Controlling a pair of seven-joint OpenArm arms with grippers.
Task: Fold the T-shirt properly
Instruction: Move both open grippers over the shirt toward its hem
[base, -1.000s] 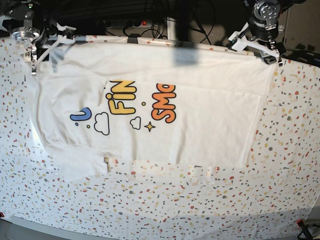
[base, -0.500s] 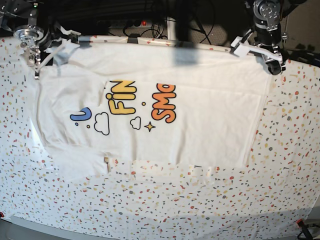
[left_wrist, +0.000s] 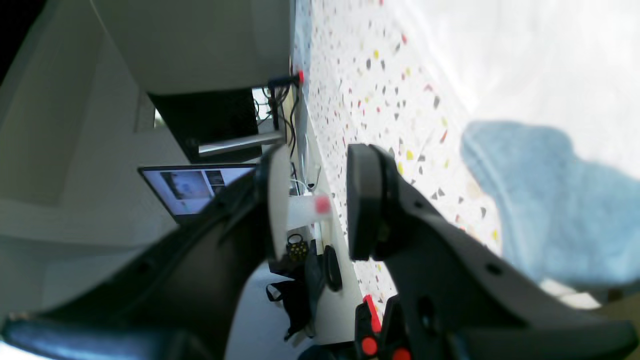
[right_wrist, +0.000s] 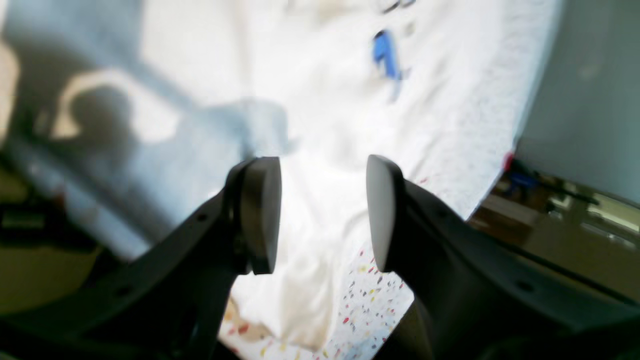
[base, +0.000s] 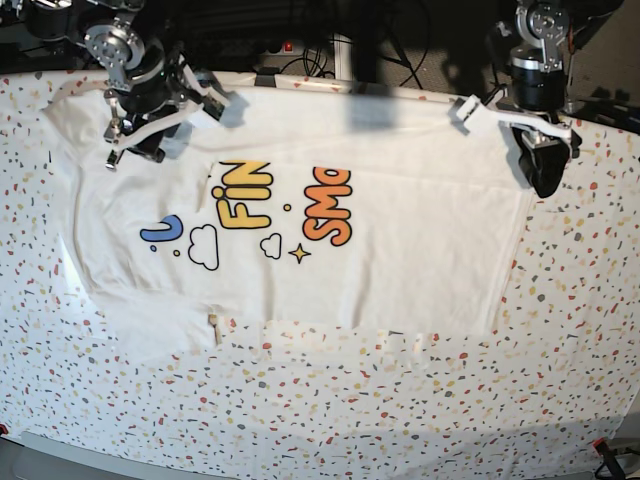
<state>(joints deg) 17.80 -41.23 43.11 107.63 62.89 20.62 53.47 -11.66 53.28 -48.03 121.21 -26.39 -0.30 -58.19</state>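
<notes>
T-shirt (base: 400, 240) lies flat, print up, on the speckled cover (base: 400, 400), spread below and between both grippers. Left gripper (left_wrist: 312, 205) hangs over its far hem corner, jaws apart, holding nothing. Right gripper (right_wrist: 322, 210) hangs over the sleeve end, jaws apart, empty.

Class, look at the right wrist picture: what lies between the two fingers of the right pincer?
Nothing is held there. The right pincer is open, and through the gap shows the white T-shirt lying below, with a strip of speckled table cover lower down. This shows in the right wrist view.
</notes>
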